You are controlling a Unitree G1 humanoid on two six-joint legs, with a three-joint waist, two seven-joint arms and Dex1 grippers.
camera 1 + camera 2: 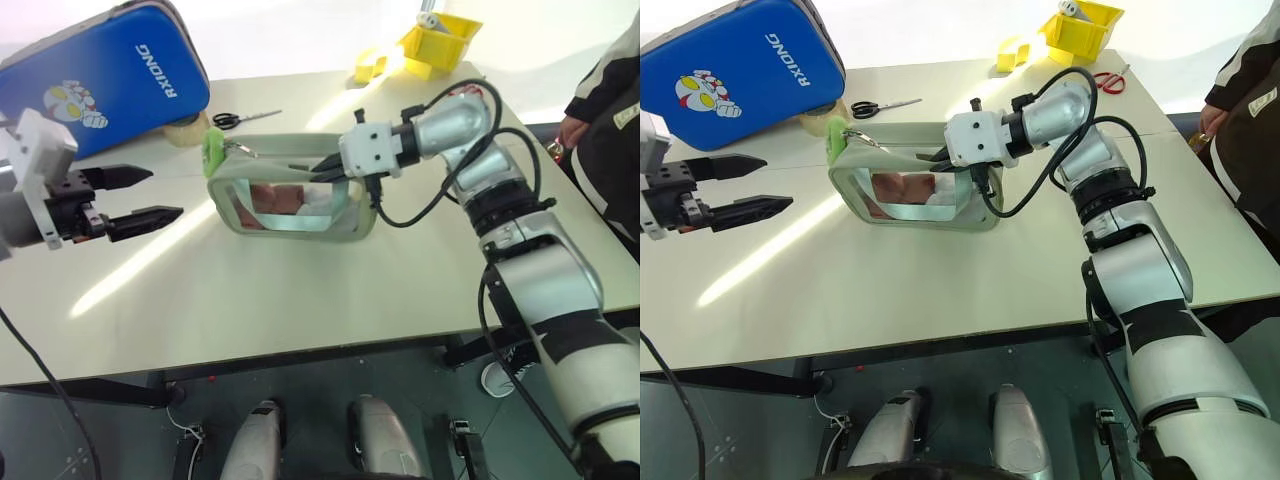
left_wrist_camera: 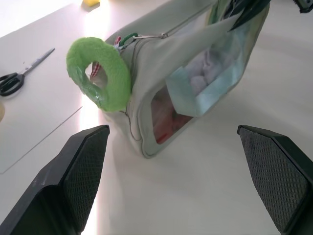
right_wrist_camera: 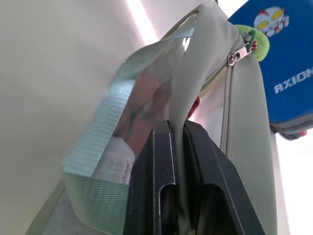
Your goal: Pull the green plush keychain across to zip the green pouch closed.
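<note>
From the head, your two eye views look down over the table, sharing the pouch at centre. Your left wrist view faces the pouch's keychain end nearby; your right wrist view presses against its top edge.

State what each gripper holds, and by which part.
The right gripper is shut on the green pouch, pinching the fabric edge along its top opening. The left gripper is open and holds nothing.
</note>
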